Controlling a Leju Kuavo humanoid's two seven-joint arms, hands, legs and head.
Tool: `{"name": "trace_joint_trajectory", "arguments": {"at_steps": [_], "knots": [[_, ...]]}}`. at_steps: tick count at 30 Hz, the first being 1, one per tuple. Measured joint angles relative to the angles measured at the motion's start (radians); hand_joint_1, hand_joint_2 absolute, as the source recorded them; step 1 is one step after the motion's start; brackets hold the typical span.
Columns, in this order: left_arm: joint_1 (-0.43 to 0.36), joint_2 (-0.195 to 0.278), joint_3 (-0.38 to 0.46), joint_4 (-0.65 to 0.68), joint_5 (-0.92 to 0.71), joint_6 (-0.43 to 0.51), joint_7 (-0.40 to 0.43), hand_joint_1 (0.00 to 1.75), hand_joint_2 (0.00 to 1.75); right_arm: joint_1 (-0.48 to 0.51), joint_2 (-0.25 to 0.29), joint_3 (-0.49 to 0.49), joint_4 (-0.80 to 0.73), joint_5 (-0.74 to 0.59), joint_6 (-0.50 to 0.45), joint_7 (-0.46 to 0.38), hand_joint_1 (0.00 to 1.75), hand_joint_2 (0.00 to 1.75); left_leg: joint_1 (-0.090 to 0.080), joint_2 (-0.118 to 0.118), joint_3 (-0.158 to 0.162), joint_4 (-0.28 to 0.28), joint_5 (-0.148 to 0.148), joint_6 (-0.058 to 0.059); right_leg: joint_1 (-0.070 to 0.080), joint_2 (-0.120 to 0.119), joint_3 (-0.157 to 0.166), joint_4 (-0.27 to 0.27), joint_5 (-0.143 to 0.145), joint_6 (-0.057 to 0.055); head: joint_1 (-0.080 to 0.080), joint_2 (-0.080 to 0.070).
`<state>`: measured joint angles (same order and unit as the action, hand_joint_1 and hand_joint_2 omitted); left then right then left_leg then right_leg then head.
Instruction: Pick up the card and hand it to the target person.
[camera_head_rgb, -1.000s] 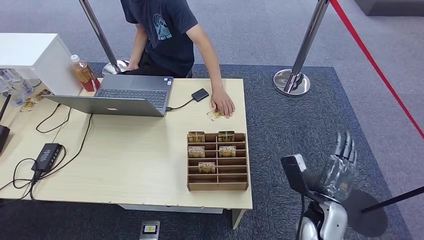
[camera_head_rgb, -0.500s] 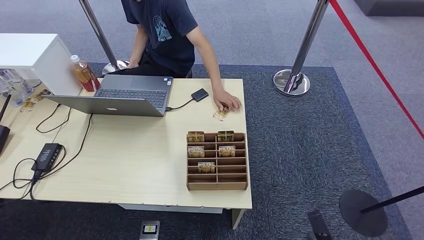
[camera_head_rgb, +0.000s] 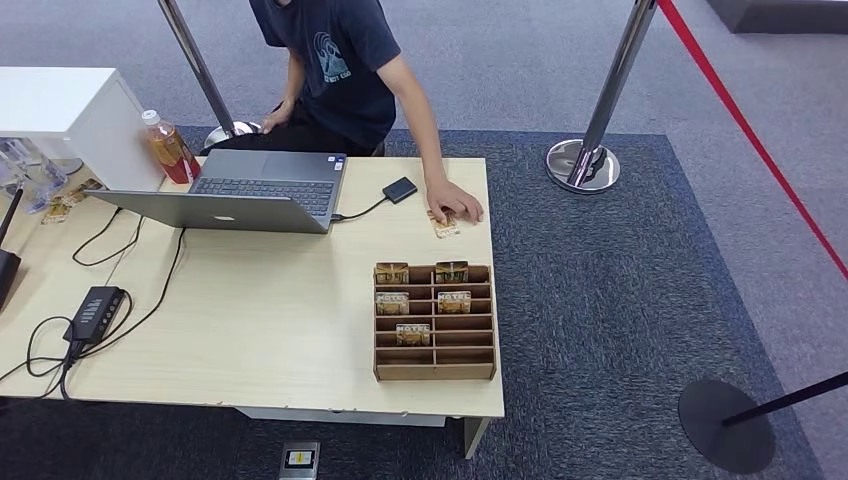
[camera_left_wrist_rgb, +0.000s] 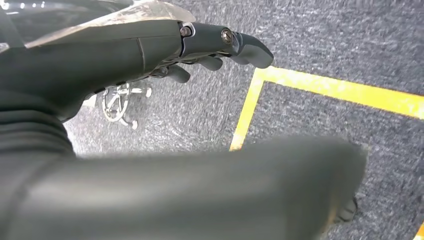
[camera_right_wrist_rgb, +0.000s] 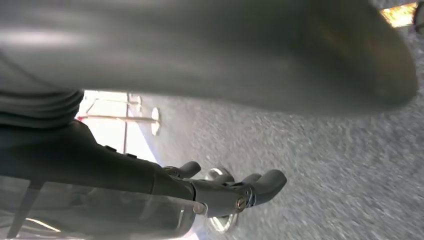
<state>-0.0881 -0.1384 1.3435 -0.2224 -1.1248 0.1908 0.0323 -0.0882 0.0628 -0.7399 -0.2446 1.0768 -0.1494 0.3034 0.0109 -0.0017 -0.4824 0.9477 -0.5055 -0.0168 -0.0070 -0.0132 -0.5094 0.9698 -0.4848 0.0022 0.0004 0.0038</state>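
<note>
A small gold card (camera_head_rgb: 445, 228) lies on the wooden table (camera_head_rgb: 280, 320) near its far right corner. A person (camera_head_rgb: 340, 60) in a dark T-shirt stands behind the table, and the person's hand (camera_head_rgb: 459, 204) rests on the card's far edge. A brown slotted card holder (camera_head_rgb: 435, 321) with several gold cards stands nearer me, at the table's right side. In the left wrist view my left hand (camera_left_wrist_rgb: 150, 50) hangs over grey carpet, fingers stretched out and holding nothing. My right hand (camera_right_wrist_rgb: 200, 190) also hangs above the carpet with its fingers apart and holding nothing.
An open laptop (camera_head_rgb: 240, 190), a black hard drive (camera_head_rgb: 400, 189), a drink bottle (camera_head_rgb: 168, 146) and a power adapter (camera_head_rgb: 92, 312) with cables sit on the table. Chrome posts (camera_head_rgb: 600, 110) with a red rope stand at the right. A yellow floor line (camera_left_wrist_rgb: 320, 87) crosses the carpet.
My right hand, raised at the lower right a second ago, has dropped out of the head view. The person's hand has slid the card a little toward the table's right edge.
</note>
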Motion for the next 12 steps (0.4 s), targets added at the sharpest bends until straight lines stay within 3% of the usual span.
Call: {"name": "trace_joint_trajectory", "arguments": {"at_steps": [3, 7, 11, 12], "knots": [[-0.002, 0.006, -0.001, 0.0, -0.003, 0.0, 0.017, 0.0, 1.75, -0.001, 0.001, -0.009, 0.01, 0.017, 0.011, 0.004, 0.0, 1.75, 0.0, 0.0, 0.0, 0.0, 0.0, 0.0, 0.0, 0.0, 0.0, 0.0, 0.0, 0.0, 0.0, 0.0], [-0.001, 0.009, -0.013, 0.0, 0.014, 0.0, 0.023, 0.0, 1.75, -0.008, 0.001, -0.006, 0.013, 0.031, 0.019, 0.004, 0.0, 1.75, 0.0, 0.0, 0.0, 0.0, 0.0, 0.0, 0.0, 0.0, 0.0, 0.0, 0.0, 0.0, 0.0, 0.0], [0.01, 0.018, -0.083, -0.002, 0.08, -0.008, 0.022, 0.0, 0.0, -0.004, -0.001, 0.021, 0.012, -0.032, 0.028, -0.009, 0.0, 0.0, 0.0, 0.0, 0.0, 0.0, 0.0, 0.0, 0.0, 0.0, 0.0, 0.0, 0.0, 0.0, 0.0, 0.0], [0.011, 0.02, -0.093, -0.003, 0.09, -0.01, 0.022, 0.0, 0.0, -0.003, -0.001, 0.026, 0.012, -0.041, 0.029, -0.012, 0.0, 0.0, 0.0, 0.0, 0.0, 0.0, 0.0, 0.0, 0.0, 0.0, 0.0, 0.0, 0.0, 0.0, 0.0, 0.0]]}}
